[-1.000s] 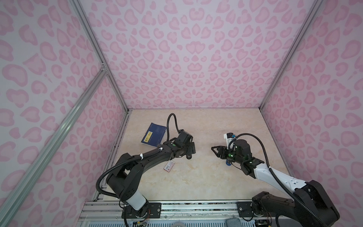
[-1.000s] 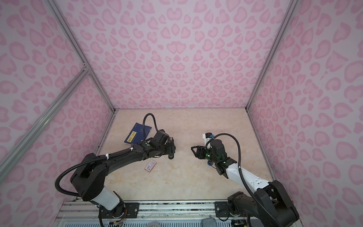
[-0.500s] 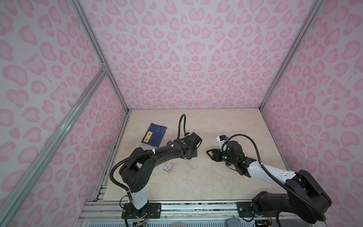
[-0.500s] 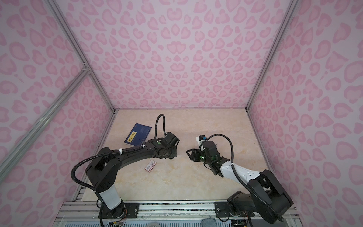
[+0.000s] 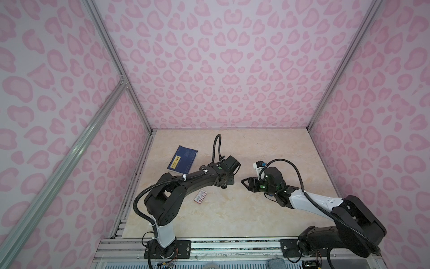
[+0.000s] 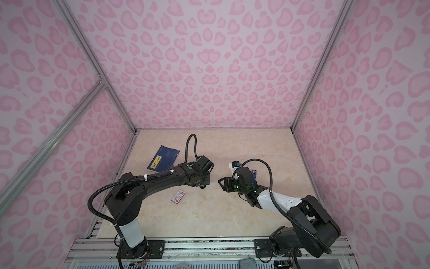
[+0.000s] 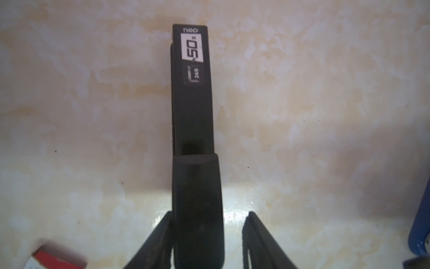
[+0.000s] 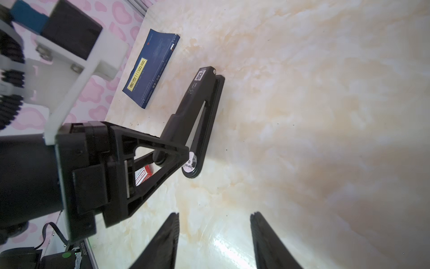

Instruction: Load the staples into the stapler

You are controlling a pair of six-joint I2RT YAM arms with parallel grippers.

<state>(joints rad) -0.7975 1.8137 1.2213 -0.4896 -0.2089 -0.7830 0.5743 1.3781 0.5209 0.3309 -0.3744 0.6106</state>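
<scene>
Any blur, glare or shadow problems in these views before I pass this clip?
Left wrist view: stapler soft, label readable; red box blurred; glare on the table. Right wrist view: stapler and blue booklet sharp, table glare close to the lens. Both top views: evenly lit, sharp, no glare.

Pink-spotted walls [image 5: 232,69] enclosed a marbled beige tabletop [image 5: 256,221].
Aluminium rails [image 5: 139,109] ran up the corners and one slanted across the left wall; a slotted metal base [image 5: 232,244] edged the near side. Light glared off the tabletop in both wrist views.
</scene>
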